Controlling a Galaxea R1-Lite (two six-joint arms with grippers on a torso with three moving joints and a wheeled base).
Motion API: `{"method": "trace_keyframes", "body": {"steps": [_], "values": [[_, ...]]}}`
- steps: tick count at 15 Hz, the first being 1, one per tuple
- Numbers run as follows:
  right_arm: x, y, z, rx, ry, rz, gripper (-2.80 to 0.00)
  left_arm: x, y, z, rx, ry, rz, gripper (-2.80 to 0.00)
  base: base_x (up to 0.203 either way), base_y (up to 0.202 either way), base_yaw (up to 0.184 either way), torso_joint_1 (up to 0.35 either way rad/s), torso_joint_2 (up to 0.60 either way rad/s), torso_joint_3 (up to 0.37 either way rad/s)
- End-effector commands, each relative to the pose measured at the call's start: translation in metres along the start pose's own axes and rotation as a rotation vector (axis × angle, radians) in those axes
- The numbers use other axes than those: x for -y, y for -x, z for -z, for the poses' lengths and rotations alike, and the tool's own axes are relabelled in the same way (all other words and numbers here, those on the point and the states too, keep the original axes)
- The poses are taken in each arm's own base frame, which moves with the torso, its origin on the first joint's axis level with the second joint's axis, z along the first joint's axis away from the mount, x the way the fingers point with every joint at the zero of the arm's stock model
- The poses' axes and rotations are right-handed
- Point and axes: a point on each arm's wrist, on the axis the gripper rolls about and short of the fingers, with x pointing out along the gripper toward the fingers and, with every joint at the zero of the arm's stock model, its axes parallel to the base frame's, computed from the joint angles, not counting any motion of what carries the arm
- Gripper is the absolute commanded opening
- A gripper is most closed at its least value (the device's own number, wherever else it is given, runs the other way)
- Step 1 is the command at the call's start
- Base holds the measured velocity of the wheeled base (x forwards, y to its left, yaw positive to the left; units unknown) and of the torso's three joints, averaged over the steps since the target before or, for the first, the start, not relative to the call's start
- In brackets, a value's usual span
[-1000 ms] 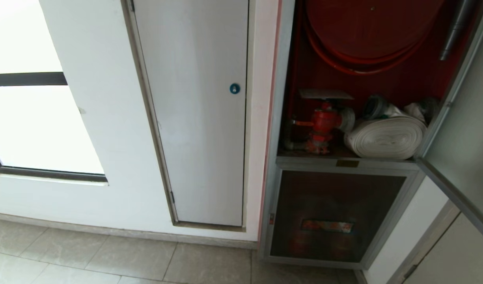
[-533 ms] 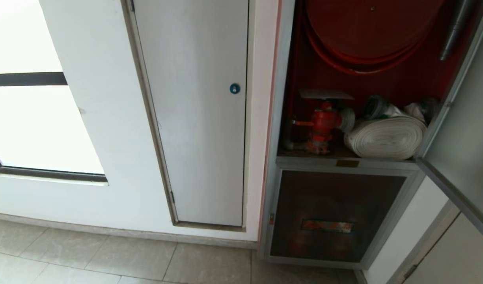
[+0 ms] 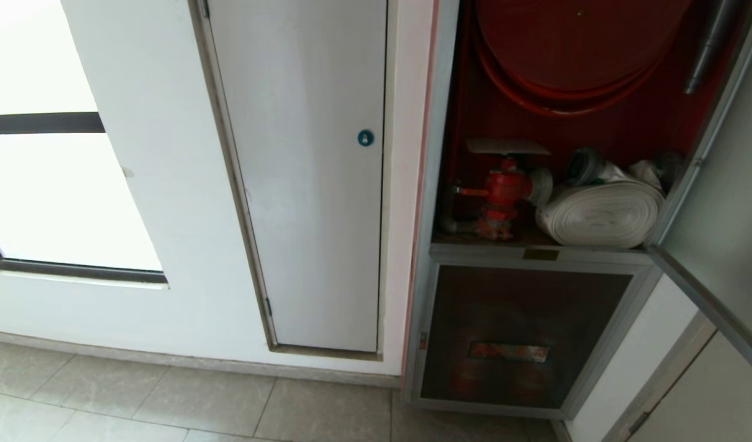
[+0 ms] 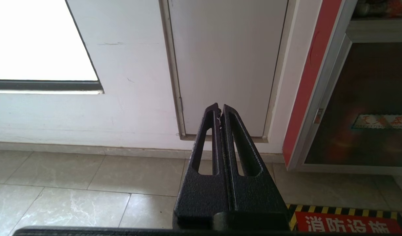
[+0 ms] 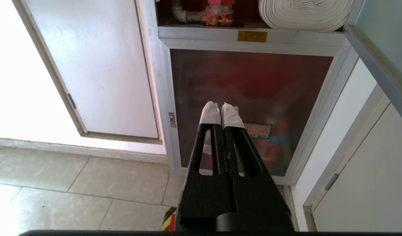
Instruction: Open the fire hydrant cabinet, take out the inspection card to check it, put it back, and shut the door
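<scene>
Your tall silver aluminium-framed fire hydrant cabinet (image 3: 434, 153) with its red interior stands open: the large glass door in its silver frame (image 3: 713, 245) hangs swung out at about three o'clock in the head view, so the step in hand is, by my reading, either finding the card or closing up. The white inspection card shows in none of the views, so look before you reach; a flat pale plate above the red hydrant valve (image 3: 504, 190) may or may not be it, too unclear to tell. The white rolled hose (image 3: 603, 215) lies just beside the valve at its three o'clock. Both arms sit low and idle, outside the head view: the left gripper (image 4: 219, 111) has its fingers pressed together, empty, facing the plain white door with the round blue lock (image 3: 302, 184); the right gripper (image 5: 220, 109), tips wrapped in white tape, is likewise closed on nothing, facing the shorter dark glass panel with a red label (image 3: 517, 337). Use the right arm, nearest the door, and keep clear of the hose.
</scene>
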Motion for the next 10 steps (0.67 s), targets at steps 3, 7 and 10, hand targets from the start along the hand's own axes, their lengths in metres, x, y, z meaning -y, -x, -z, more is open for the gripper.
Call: {"method": "trace_keyframes", "body": {"steps": [3,7,10], "values": [[0.0000,-0.0003,0.0003,-0.004,0.000,-0.001,-2.80,0.0001,-0.0010,0.0038,-0.014,0.000,0.000,-2.80,0.000,0.000,0.000,0.000,0.00,0.000],[0.0000,-0.0003,0.0003,-0.004,0.000,-0.001,-2.80,0.0001,-0.0010,0.0038,-0.014,0.000,0.000,-2.80,0.000,0.000,0.000,0.000,0.00,0.000],[0.0000,-0.0003,0.0003,-0.004,0.000,-0.001,-2.80,0.0001,-0.0010,0.0038,-0.014,0.000,0.000,-2.80,0.000,0.000,0.000,0.000,0.00,0.000]]}}
